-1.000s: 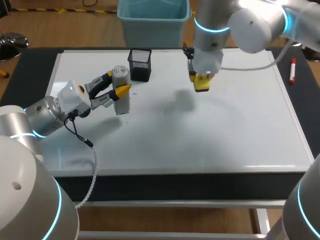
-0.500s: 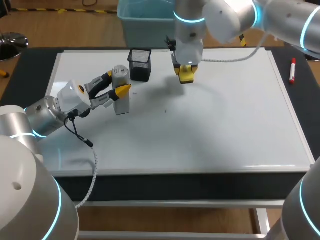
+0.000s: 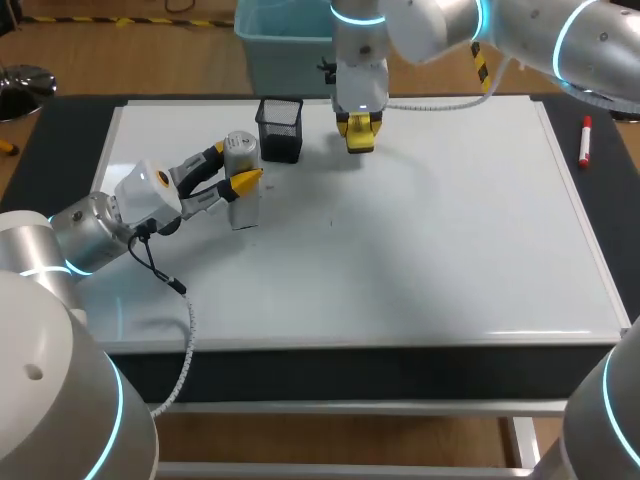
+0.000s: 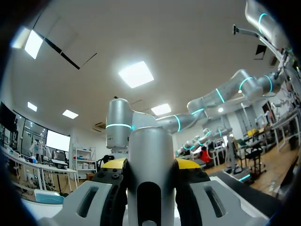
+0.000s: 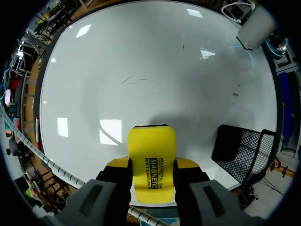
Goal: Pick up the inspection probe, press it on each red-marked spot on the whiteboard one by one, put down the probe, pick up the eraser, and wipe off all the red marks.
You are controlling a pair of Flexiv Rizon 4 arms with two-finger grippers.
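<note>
In the head view, the inspection probe [image 3: 243, 205] is held upright over the whiteboard [image 3: 450, 250], clamped in the left tool [image 3: 232, 168] near a black mesh cup [image 3: 280, 128]. In the left wrist view, it is gripped from both sides. In the right wrist view, the yellow eraser [image 5: 151, 146] is clamped in the right tool [image 5: 152, 165], above the whiteboard and beside the cup.

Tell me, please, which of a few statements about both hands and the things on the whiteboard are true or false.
1. The left hand is shut on the grey cylindrical probe. True.
2. The right hand is empty. False: it grips the yellow block eraser.
3. The black mesh pen cup lies tipped over. False: it stands upright.
4. The red marker pen lies beyond the whiteboard's right edge. True.
</note>
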